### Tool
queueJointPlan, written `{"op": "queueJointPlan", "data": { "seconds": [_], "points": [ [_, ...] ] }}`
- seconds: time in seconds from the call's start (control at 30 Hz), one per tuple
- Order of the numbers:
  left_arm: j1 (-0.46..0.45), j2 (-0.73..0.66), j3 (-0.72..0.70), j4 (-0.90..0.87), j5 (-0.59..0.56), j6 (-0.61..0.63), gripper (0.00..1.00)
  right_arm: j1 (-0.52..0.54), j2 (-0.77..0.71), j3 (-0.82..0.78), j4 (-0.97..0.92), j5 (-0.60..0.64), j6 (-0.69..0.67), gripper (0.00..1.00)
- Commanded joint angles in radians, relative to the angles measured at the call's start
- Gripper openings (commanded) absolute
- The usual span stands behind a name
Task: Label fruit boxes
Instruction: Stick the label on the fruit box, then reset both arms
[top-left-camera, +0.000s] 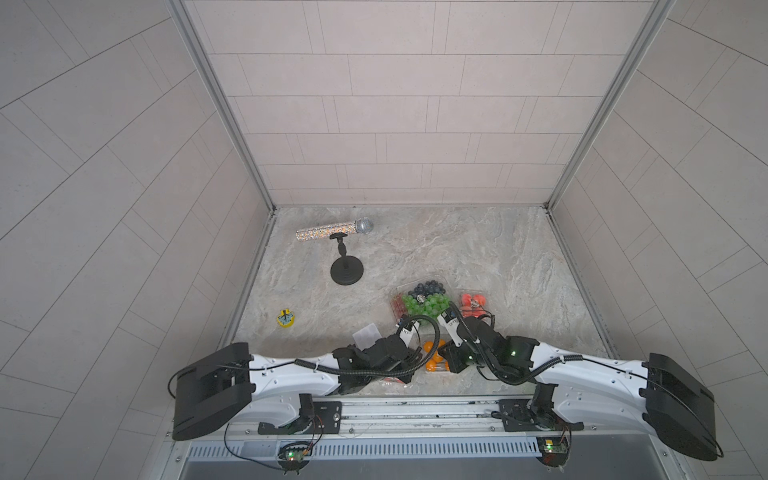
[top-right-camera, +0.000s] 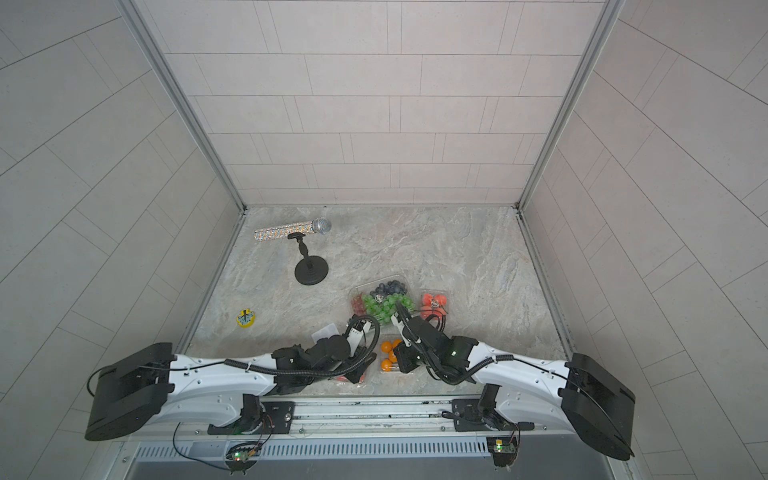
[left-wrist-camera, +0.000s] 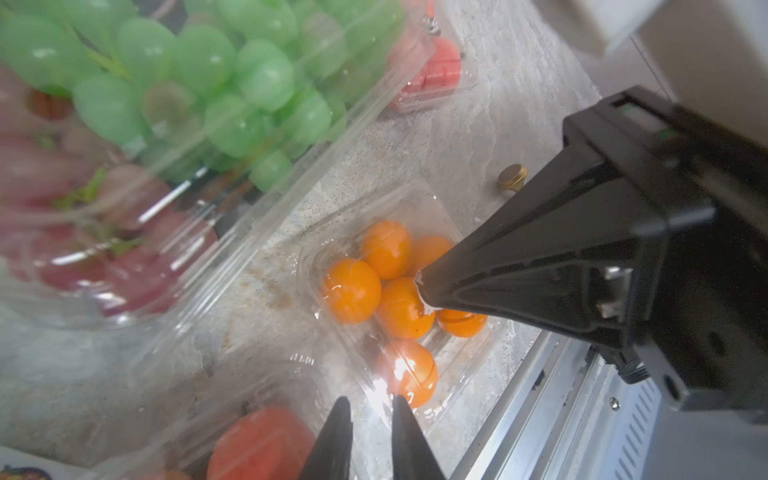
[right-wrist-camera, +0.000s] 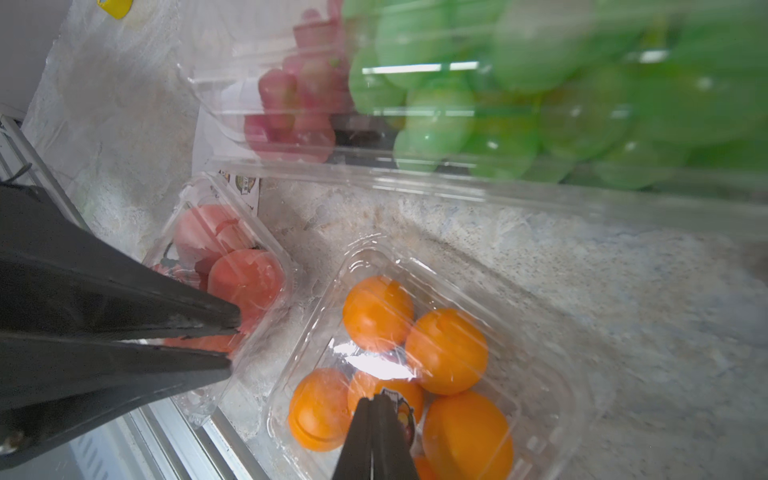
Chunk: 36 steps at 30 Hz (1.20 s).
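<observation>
The right hand (right-wrist-camera: 376, 401), pinched on a sticker (right-wrist-camera: 403, 415), sits low over the orange box (right-wrist-camera: 365, 245) just beside the grape box (right-wrist-camera: 415, 183); the left hand (left-wrist-camera: 369, 401) hangs slightly apart, empty; the sticker could cling to the hand or wrinkle.

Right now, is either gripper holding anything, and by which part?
The right gripper pinches a round sticker by its edge over the oranges box; left gripper looks empty.

No text, brand, number or sign is legible. Print on the sticker sheet (right-wrist-camera: 244, 183) near the red-fruit box (right-wrist-camera: 232, 257) is too blurred to read.
</observation>
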Motion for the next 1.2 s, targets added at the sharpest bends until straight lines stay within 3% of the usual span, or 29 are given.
{"op": "queueJointPlan", "data": {
  "seconds": [0.0, 0.1, 0.23, 0.27, 0.33, 0.47, 0.53, 0.6, 0.7, 0.8, 1.0, 1.07, 1.13, 1.17],
  "points": [
    [0.027, -0.060, 0.006, -0.040, -0.036, 0.015, 0.24, 0.003, -0.043, 0.027, -0.070, 0.034, -0.008, 0.13],
    [0.079, -0.138, 0.039, -0.137, -0.066, 0.032, 0.32, -0.002, -0.098, 0.086, -0.122, 0.055, -0.016, 0.21],
    [0.170, -0.310, 0.127, -0.339, -0.250, 0.076, 0.57, -0.036, -0.189, 0.229, -0.224, 0.083, -0.066, 0.42],
    [0.190, -0.340, 0.153, -0.388, -0.295, 0.094, 0.66, -0.066, -0.195, 0.266, -0.240, 0.091, -0.084, 0.53],
    [0.249, -0.404, 0.201, -0.448, -0.418, 0.139, 0.98, -0.199, -0.167, 0.347, -0.294, 0.069, -0.124, 0.67],
    [0.548, -0.375, 0.300, -0.543, -0.437, 0.177, 1.00, -0.537, -0.047, 0.406, -0.270, -0.032, -0.133, 0.76],
    [0.686, -0.311, 0.304, -0.508, -0.492, 0.210, 1.00, -0.670, -0.002, 0.397, -0.214, 0.034, -0.129, 0.79],
    [0.789, -0.247, 0.277, -0.443, -0.523, 0.268, 1.00, -0.730, 0.013, 0.371, -0.155, 0.187, -0.183, 0.81],
    [0.882, -0.158, 0.224, -0.311, -0.520, 0.365, 1.00, -0.731, 0.005, 0.227, 0.096, 0.428, -0.394, 0.97],
    [0.902, -0.124, 0.171, -0.213, -0.575, 0.458, 1.00, -0.728, -0.025, 0.041, 0.393, 0.534, -0.533, 0.97],
    [0.991, -0.058, 0.003, 0.158, -0.498, 0.542, 1.00, -0.729, 0.055, -0.010, 0.509, 0.576, -0.655, 0.97],
    [0.991, -0.047, -0.095, 0.373, -0.420, 0.672, 1.00, -0.729, 0.114, -0.045, 0.613, 0.588, -0.669, 0.96],
    [1.012, -0.019, -0.186, 0.591, -0.366, 0.683, 1.00, -0.731, 0.159, -0.084, 0.727, 0.590, -0.673, 0.96],
    [1.036, 0.011, -0.180, 0.618, -0.356, 0.650, 1.00, -0.733, 0.186, -0.108, 0.805, 0.591, -0.678, 0.97]
  ]
}}
